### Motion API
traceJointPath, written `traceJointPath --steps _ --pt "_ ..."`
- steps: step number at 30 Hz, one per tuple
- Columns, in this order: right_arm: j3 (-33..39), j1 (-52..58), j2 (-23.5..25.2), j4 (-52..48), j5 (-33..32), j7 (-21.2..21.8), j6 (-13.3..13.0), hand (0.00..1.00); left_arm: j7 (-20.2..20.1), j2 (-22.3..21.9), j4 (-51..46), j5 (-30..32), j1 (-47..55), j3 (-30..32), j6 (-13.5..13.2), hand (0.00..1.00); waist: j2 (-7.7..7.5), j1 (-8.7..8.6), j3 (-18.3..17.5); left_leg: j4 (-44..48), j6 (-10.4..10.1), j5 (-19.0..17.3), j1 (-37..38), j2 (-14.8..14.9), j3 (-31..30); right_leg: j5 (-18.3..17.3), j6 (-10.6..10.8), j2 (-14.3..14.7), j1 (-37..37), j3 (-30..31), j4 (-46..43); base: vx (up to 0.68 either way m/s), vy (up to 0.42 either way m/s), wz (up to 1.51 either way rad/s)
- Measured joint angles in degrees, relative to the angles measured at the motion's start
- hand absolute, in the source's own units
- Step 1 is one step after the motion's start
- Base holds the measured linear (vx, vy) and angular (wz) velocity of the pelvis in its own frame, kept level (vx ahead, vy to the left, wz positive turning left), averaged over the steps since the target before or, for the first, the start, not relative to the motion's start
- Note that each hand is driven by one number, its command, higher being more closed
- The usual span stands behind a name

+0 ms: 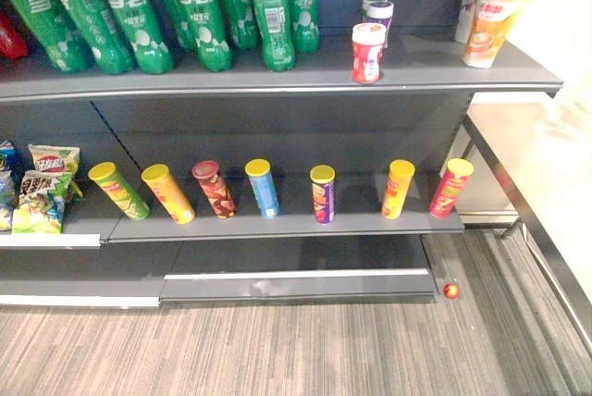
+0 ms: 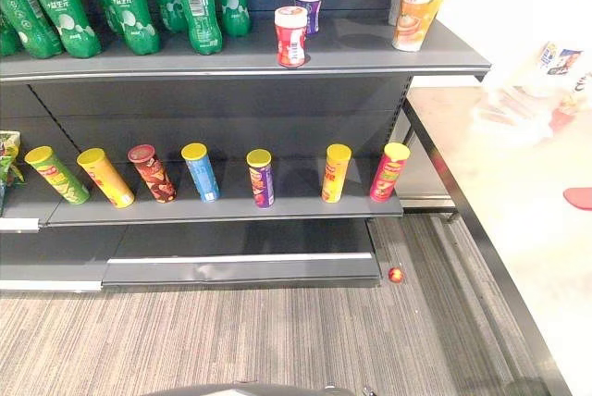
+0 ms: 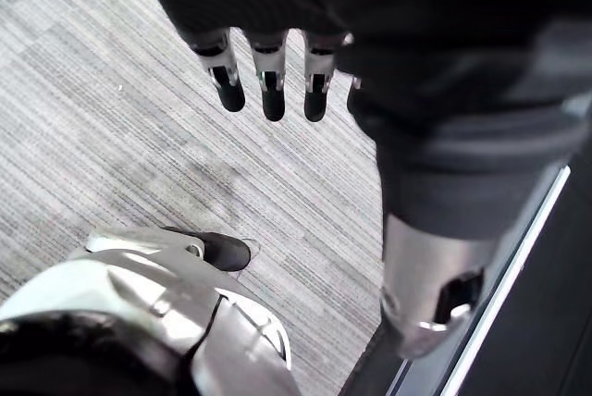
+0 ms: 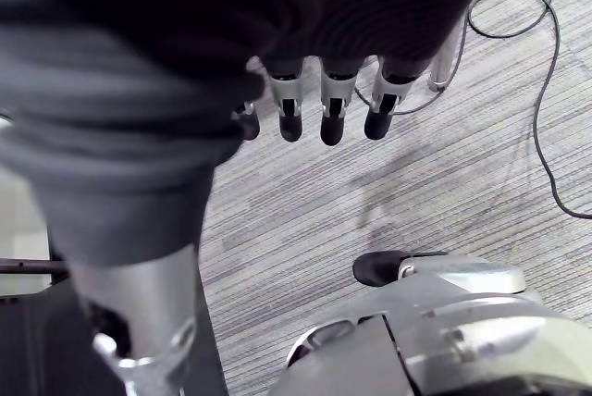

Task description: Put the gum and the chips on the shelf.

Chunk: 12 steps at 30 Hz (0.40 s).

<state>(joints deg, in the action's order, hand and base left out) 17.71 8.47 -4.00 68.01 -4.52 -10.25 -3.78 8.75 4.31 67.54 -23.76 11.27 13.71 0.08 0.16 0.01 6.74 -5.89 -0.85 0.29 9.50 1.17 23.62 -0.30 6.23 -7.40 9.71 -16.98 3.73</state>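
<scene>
Left hand and right hand are hanging over grey carpet, fingers loosely straight, carrying nothing. Gum canisters are standing on the upper shelf. Chip cans are standing upright in a row on the lower shelf, probably so their labels face out. Items on the white table are washing out and I cannot identify them.

Inside a shop: dark grey display shelving stocked in neat rows with green soft-drink bottles, chip cans spaced in a line, snack bags and lidded drink cups, all facing an aisle of striped grey carpet.
</scene>
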Motion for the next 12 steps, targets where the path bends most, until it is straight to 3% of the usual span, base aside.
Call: traceJointPath --steps 5,6,7,8,9,11,12 --pt "0.5 -0.2 0.0 0.4 0.0 -0.6 0.0 0.0 -0.2 0.0 0.0 0.2 0.0 -0.1 0.0 0.0 0.0 0.0 0.0 0.0 -0.3 -0.2 0.0 0.0 -0.2 0.0 0.0 0.0 0.2 0.0 0.0 -0.07 -0.033 0.07" --pt "-22.2 7.5 -11.6 -20.2 4.5 10.2 4.0 0.0 -8.8 10.8 -18.1 22.8 3.8 -19.0 0.0 0.0 0.28 0.25 -6.7 25.4 -0.2 -8.4 -21.3 0.3 -23.4 -7.7 -2.8 4.4 -19.7 19.2 -22.5 -0.33 -0.166 0.39" --pt "-22.3 5.9 -10.2 -17.2 4.4 10.0 4.1 0.0 -8.7 9.6 -15.6 22.8 2.5 -19.0 0.2 0.0 0.64 0.22 -6.2 30.1 -0.8 -9.3 -22.8 0.0 -24.2 -9.6 -1.8 4.2 -21.7 19.4 -28.3 -0.34 -0.18 0.43" --pt "-21.3 5.5 -8.7 -15.2 3.8 9.2 4.1 0.0 -7.8 8.8 -14.3 22.2 2.4 -17.8 0.3 0.0 -0.55 0.24 -5.6 32.6 -0.8 -10.7 -23.7 -0.1 -24.3 -11.7 -1.6 3.7 -23.1 19.4 -31.8 -0.05 -0.017 0.11" --pt "-21.9 5.5 -7.3 -13.6 4.0 9.3 4.4 0.0 -7.3 8.4 -13.1 22.3 2.6 -17.8 0.4 0.0 -0.75 0.21 -5.7 33.0 -0.7 -11.8 -24.4 -0.5 -24.2 -13.5 -1.6 3.2 -24.0 19.4 -33.4 -0.07 -0.027 0.12" --pt "-21.9 5.5 -6.3 -12.6 3.8 9.0 4.4 0.0 -6.8 7.4 -12.4 21.1 3.4 -17.4 0.7 0.0 -1.12 0.16 -6.6 28.7 -0.8 -10.8 -23.3 -0.9 -23.7 -13.0 -1.2 2.7 -23.5 19.5 -30.1 0.0 -0.014 0.1" --pt "-14.4 3.6 -4.2 -8.5 1.7 5.4 2.5 0.0 -5.3 5.7 -9.2 12.1 1.5 -13.8 1.1 0.0 -0.36 0.02 -2.8 24.0 -0.6 -9.8 -16.6 1.4 -19.8 -11.3 -1.3 1.3 -16.3 16.0 -23.4 0.08 -0.004 0.09"
